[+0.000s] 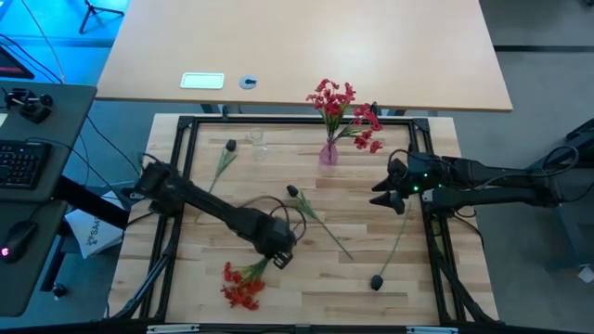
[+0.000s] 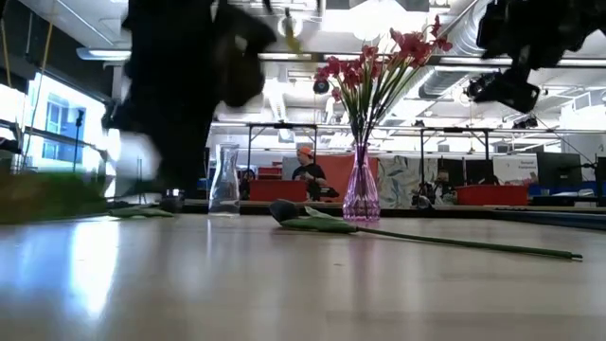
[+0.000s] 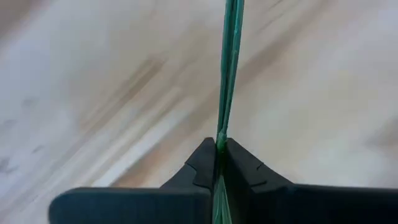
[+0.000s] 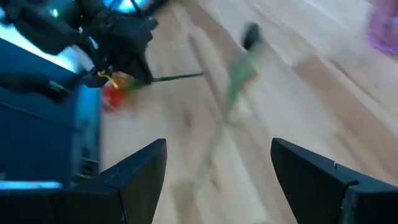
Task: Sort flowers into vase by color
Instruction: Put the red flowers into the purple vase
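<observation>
Two grippers over the wooden table (image 1: 316, 278) (office behind) — left gripper (image 3: 220, 148) jaws clamp a red spray (image 1: 243, 283) stem, right gripper (image 4: 217, 155) jaws wide, empty.

Probably a robotics lab: exposed ceiling ducts (image 2: 445, 57), desks, keyboard (image 1: 20, 162) beside the rig.

You have three dark buds on the table: far left (image 1: 230, 145), centre (image 1: 292, 191), near right (image 1: 377, 282). One red spray (image 1: 242, 284) lies near left. There are two vases: one purple (image 1: 329, 153) and one clear (image 1: 256, 141).
</observation>
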Robot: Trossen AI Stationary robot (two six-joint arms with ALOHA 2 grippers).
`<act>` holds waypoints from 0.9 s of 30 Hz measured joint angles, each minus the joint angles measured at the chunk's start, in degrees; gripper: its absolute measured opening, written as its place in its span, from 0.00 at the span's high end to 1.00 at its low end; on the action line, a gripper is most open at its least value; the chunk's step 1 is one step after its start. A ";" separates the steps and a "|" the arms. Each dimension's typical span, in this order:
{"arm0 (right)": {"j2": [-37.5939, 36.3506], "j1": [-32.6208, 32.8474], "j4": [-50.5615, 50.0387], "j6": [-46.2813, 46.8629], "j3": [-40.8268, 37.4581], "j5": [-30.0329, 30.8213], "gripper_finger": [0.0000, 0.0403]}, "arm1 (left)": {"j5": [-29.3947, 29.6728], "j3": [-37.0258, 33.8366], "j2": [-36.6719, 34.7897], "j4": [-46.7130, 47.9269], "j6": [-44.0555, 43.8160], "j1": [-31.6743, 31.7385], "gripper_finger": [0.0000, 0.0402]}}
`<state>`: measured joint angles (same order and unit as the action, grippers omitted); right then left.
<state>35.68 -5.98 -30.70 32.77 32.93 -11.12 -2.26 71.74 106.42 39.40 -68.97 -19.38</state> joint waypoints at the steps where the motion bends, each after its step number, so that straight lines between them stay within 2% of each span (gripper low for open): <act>1: 0.00 0.00 2.01 1.13 0.00 -1.01 0.30 | 1.69 0.08 -2.59 -0.05 -0.06 0.02 0.99; 6: 0.00 0.02 15.39 4.55 0.00 -5.94 0.30 | 13.76 0.11 -15.66 -0.85 -0.02 0.51 1.00; 10: 0.83 0.02 28.44 8.39 0.00 -5.83 0.30 | 24.40 0.26 -25.76 -2.88 6.17 1.26 1.00; 13: 3.78 0.12 39.03 11.59 0.00 -4.35 0.31 | 27.78 0.26 -30.41 -3.89 11.06 2.78 1.00; 17: 11.08 2.65 51.45 13.19 0.00 3.30 0.34 | 21.85 0.25 -33.45 -3.82 13.96 6.38 1.00; 20: 18.47 5.61 58.98 12.20 1.10 6.33 0.37 | 17.69 0.22 -33.55 -3.78 17.07 7.43 1.00; 23: 26.06 8.65 59.90 9.89 6.09 7.70 0.40 | 13.07 -2.04 -33.72 -6.91 19.54 7.37 1.00; 27: 35.27 11.68 59.30 3.03 15.53 7.68 0.43 | 6.88 -10.47 -35.45 -15.57 18.31 7.37 1.00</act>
<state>70.95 5.70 28.60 35.80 48.46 -3.44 4.62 61.28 70.96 23.82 -50.67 -12.01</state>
